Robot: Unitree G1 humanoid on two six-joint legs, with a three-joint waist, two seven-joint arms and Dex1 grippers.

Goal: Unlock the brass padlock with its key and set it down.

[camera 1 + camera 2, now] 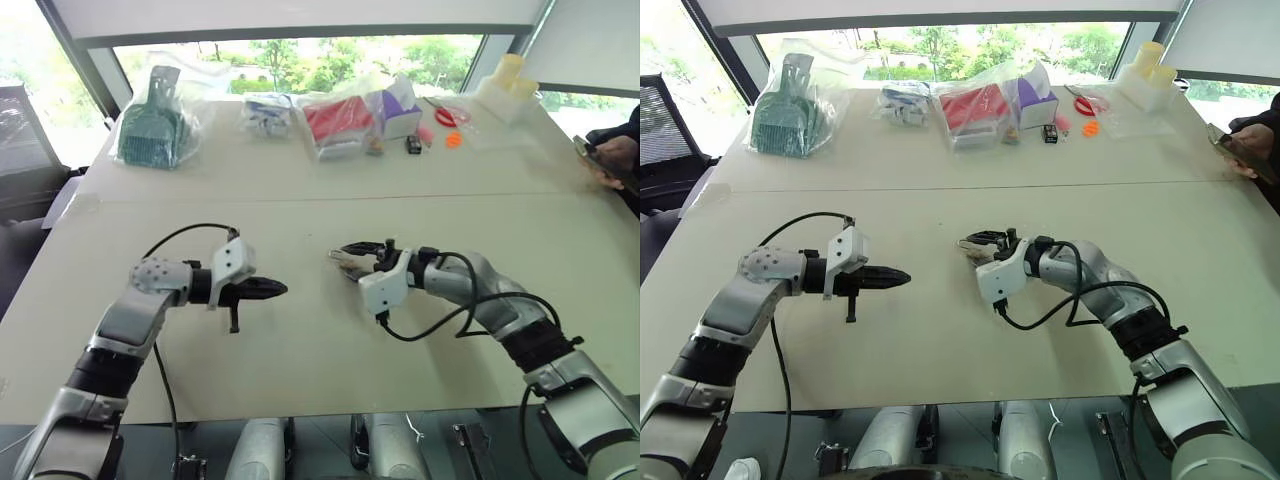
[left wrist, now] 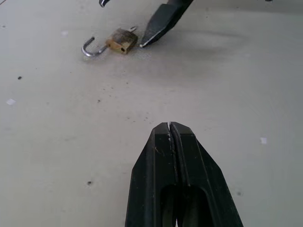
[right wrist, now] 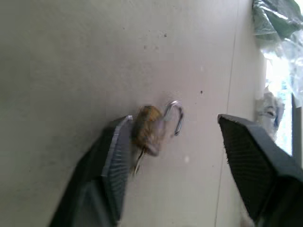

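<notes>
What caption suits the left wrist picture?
Opened brass padlock lying on the table, beyond the shut left gripper.

padlock (image 2: 121, 41): brass-yellow body, silver shackle | gripper fingers (image 2: 177, 175): black | table (image 1: 300, 170): pale beige | far bagged scoop (image 1: 152, 128): teal-green | bagged box (image 1: 338, 120): red

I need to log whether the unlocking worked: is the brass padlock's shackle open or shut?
Open. The brass padlock lies on the table with one end of its silvery shackle swung free of the body.
</notes>
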